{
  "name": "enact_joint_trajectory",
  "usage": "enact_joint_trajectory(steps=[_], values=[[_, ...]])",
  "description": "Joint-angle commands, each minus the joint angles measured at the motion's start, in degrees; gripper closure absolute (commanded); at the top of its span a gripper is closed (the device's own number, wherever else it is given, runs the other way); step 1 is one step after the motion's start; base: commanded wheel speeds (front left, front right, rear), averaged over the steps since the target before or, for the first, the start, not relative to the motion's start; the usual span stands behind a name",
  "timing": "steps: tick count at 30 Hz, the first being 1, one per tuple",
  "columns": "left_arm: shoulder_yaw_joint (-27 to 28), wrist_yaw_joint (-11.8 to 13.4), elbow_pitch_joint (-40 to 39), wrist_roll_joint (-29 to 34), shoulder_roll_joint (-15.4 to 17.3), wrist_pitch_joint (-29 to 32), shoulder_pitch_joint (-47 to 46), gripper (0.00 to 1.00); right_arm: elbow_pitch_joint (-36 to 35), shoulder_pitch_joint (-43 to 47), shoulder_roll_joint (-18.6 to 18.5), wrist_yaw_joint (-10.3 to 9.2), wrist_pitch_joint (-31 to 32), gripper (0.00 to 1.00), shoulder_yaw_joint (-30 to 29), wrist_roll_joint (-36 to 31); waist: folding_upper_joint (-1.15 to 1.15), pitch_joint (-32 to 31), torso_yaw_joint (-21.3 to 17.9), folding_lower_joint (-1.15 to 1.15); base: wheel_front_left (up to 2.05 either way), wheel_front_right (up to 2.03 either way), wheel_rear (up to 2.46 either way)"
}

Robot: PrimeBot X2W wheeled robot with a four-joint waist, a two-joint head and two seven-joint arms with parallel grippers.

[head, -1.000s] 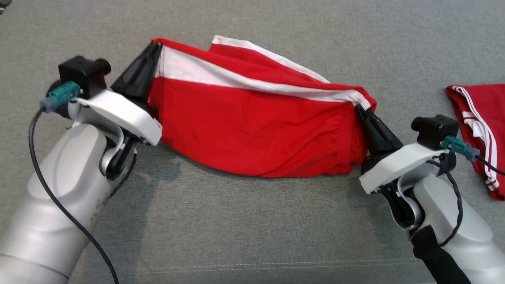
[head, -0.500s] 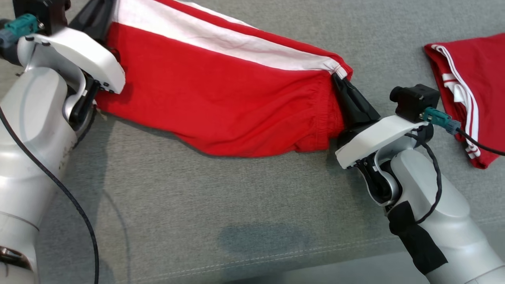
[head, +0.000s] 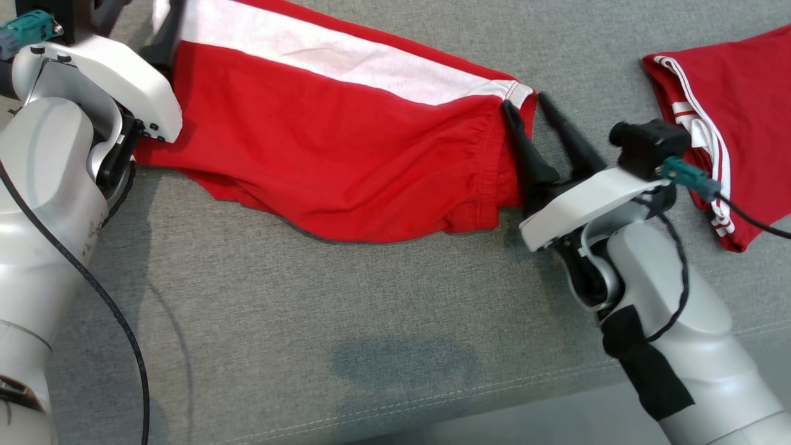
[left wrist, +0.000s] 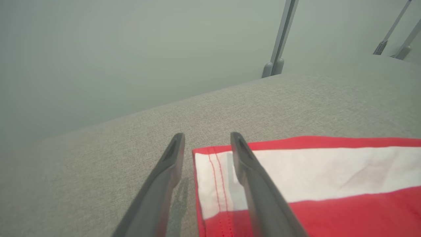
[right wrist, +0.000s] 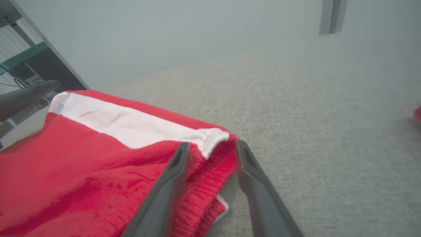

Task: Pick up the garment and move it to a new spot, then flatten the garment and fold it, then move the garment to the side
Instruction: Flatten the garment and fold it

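Starting at the far left with the left gripper (left wrist: 207, 136): holding its two dark fingers apart, gripping nothing, straddling the left-hand corner of the red garment (head: 346, 167). Setting one finger over the bare grey fabric surface (head: 371, 321) just beside the hem, and the other over the stitched end of the white band (head: 321, 55).

Coming next to the red garment itself: lying spread on the grey fabric surface between the two grippers, stretching from the upper left of the head view down toward the right, showing the white band along its far edge and a rumpled, curving near edge. Bunching at its right end into a gathered elastic hem and ending there in a white-tipped corner.

Arriving at the right gripper (head: 526, 100): likewise standing open, clamping nothing, pointing up the head view. Setting one finger above the gathered red edge and the other over bare grey surface, bracketing the white-tipped corner. Not being able to tell whether either finger is touching the cloth.

Finishing at the far right with a second red garment (head: 741, 123): lying folded on the same surface, showing thin white stripes, sitting well apart from the first.
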Motion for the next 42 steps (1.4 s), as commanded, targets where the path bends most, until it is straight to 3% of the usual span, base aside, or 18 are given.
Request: enact_joint_trajectory(steps=[1,6,13,20,29,30,31,32,42], values=[[1.5,0.0,-0.6,-0.2,2.0,-0.3,-2.0,0.00,-2.1,0.6,0.6,0.00,-0.8,0.00,-1.3,-1.8,0.00,-0.6,0.5,0.00,0.00,0.00,0.00],[5.7,1.4,-3.7,0.8,1.9,-0.3,1.7,0.00,-6.5,4.5,0.1,0.00,-0.8,0.00,-12.2,-9.3,0.00,-3.2,2.0,0.00,0.00,0.00,0.00],[11.3,1.9,-5.4,-0.3,-0.6,-0.3,12.3,0.00,-15.2,12.2,0.3,0.00,-0.8,0.00,-27.0,-21.6,0.00,-6.7,3.4,0.00,0.00,0.00,0.00],[12.2,1.1,-1.8,-1.8,-2.8,-0.3,17.5,0.00,-17.9,16.0,0.6,0.00,-0.8,0.00,-29.0,-23.8,0.00,-7.7,2.6,0.00,0.00,0.00,0.00],[11.4,0.7,4.7,-3.0,-4.1,2.2,17.0,0.00,-18.8,16.2,0.7,0.00,-0.8,0.00,-28.2,-22.6,0.00,-7.5,1.0,0.00,0.00,0.00,0.00],[11.3,0.7,5.2,-3.1,-4.4,2.5,17.0,0.35,-18.8,16.2,0.7,0.00,-0.8,0.00,-28.2,-22.6,0.00,-7.6,1.1,0.00,0.00,0.00,0.00],[11.2,0.6,5.6,-3.2,-4.7,2.6,17.1,0.91,-18.9,16.2,0.7,0.00,-0.8,0.00,-28.3,-22.6,0.00,-7.7,1.1,0.00,0.00,0.00,0.00],[11.0,0.5,5.8,-3.2,-4.9,2.5,17.1,1.00,-19.0,16.2,0.7,0.00,-0.8,0.00,-28.3,-22.6,0.00,-7.9,1.2,0.00,0.00,0.00,0.00],[11.0,0.2,5.5,-4.1,-7.3,0.1,20.5,1.00,-18.2,16.5,0.7,0.00,-0.8,0.00,-28.3,-22.5,0.00,-11.6,4.2,0.00,0.00,0.00,0.00]])
